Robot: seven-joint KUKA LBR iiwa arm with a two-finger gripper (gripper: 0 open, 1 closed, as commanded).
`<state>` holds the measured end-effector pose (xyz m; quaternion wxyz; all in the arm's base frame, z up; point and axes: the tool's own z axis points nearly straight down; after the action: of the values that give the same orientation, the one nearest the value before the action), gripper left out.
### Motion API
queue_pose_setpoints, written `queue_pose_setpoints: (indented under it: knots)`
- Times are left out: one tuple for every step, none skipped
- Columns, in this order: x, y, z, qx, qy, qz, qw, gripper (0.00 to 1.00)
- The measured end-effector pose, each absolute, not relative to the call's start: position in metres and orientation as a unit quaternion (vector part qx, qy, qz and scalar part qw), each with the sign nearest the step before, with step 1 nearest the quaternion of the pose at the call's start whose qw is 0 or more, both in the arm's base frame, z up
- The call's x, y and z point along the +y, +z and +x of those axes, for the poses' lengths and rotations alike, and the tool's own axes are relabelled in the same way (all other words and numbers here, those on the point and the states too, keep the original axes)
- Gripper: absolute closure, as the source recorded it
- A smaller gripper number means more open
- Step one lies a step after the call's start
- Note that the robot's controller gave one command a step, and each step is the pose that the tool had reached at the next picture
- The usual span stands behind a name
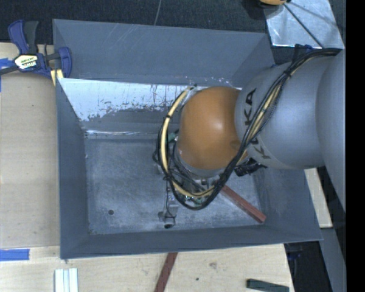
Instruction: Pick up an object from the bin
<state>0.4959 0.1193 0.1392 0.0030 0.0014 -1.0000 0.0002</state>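
1. Grey metal bin [70, 175] surrounded the gripper [168, 216], whose tip stood low over the floor, close to the bin's near wall.
2. Silver arm [298, 120] came in from the view's right and loomed above and to the right of the gripper.
3. Orange cover [208, 129] on the wrist sat directly above the gripper, with yellow and black cables [165, 140] looped round it and hanging toward the tool.
4. Reddish-brown flat stick [246, 204] lay slantwise on the floor to the view's right of the gripper, apart from it and partly under the wrist.
5. Whether the gripper was open or closed I could not tell; nothing could be seen in its grasp.
6. Dark speck [111, 212], perhaps a small thing or only a mark, lay on the floor well to the view's left of the gripper.
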Motion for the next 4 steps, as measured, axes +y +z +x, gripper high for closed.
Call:
queue_pose_setpoints:
  knots:
    - [0.119, 0.143, 0.498, -1.000, 0.000, 0.000, -0.001, 0.00]
    - [0.118, 0.143, 0.498, -1.000, 0.000, 0.002, -0.001, 0.00]
    - [0.142, 0.152, 0.492, -0.992, 0.000, 0.123, -0.002, 0.00]
    - [0.100, 0.137, 0.488, -0.989, -0.001, 0.145, -0.002, 0.00]
